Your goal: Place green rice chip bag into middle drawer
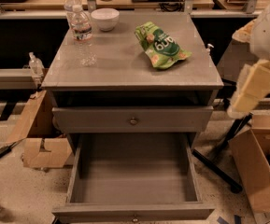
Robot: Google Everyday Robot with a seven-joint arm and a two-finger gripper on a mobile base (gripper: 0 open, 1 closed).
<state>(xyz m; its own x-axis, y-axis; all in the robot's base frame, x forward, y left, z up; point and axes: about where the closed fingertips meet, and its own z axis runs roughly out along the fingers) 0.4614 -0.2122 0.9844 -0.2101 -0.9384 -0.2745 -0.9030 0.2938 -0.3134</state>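
The green rice chip bag [161,45] lies flat on the grey cabinet top [120,64], toward its back right. The middle drawer [133,181] is pulled fully open at the bottom, with its inside bare and its knob at the front edge. The like drawer front [133,121] above it is shut. My gripper [246,94], on the white and cream arm, hangs at the right edge of the view. It is beside the cabinet's right side, apart from the bag and above the level of the top.
Two clear water bottles [82,34] and a white bowl [105,18] stand at the back left of the top. Cardboard boxes lie on the floor at left [41,148] and right [258,171]. A black stand leg [218,164] runs by the drawer's right side.
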